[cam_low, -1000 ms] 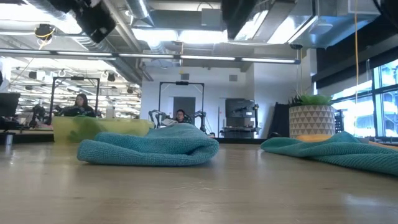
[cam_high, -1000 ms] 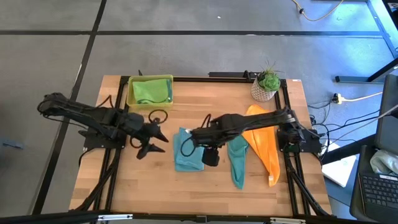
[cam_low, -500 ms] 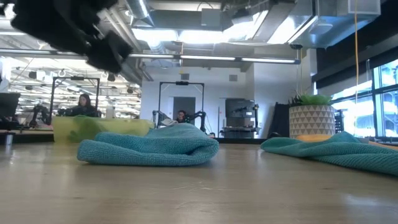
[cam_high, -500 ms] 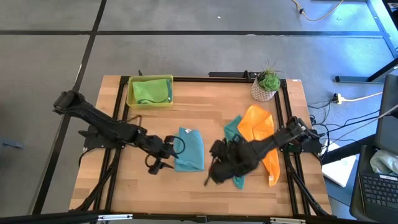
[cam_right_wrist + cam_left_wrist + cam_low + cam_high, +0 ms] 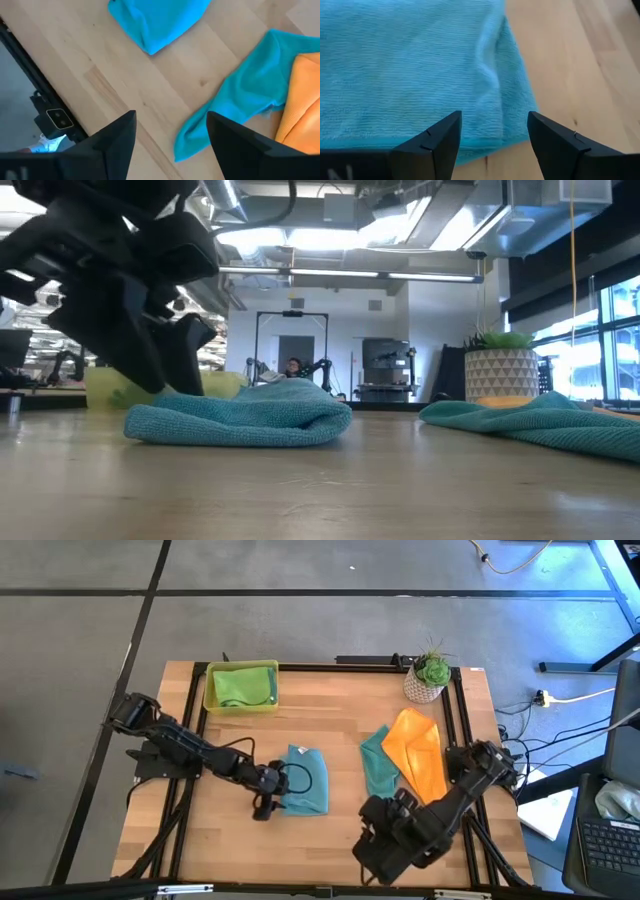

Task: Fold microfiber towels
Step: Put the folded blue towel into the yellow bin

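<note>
Folded light blue towel (image 5: 305, 781) lies lengthwise toward the table's (image 5: 330, 720) front.

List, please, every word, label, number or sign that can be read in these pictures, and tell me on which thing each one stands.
"N": one pale letter, cut off by the picture's edge, on the left gripper's dark body in its wrist view; the rest is out of frame.
A small square tag near the table frame in the right wrist view: too small to read.
The folded light blue towel, the teal towel, the orange towel, the tray and the plant pot: no text visible.
</note>
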Controlling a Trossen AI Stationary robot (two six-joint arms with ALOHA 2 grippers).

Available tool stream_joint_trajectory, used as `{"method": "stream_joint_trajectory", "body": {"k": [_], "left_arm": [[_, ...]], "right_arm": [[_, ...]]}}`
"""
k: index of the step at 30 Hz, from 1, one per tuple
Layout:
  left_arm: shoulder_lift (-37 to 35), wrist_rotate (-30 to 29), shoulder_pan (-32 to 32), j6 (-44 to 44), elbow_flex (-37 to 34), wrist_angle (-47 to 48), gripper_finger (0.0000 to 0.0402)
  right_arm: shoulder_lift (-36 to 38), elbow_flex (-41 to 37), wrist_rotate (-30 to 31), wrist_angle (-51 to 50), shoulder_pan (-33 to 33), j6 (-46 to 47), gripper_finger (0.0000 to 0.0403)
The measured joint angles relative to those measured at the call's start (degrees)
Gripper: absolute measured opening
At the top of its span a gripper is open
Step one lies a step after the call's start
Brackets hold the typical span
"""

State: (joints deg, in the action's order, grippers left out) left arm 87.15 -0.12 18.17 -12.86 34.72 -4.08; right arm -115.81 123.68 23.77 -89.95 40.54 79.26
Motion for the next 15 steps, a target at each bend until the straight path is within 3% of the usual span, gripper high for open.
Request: {"method": "stream_joint_trajectory", "body": {"k": [15], "left_arm": [[1.7, 0.0, -0.5, 0.9, 0.0, 0.9, 0.0219]], "right_arm": [[0.0, 0.0, 0.2, -0.1, 1.3, 1.6, 0.0242]]}}
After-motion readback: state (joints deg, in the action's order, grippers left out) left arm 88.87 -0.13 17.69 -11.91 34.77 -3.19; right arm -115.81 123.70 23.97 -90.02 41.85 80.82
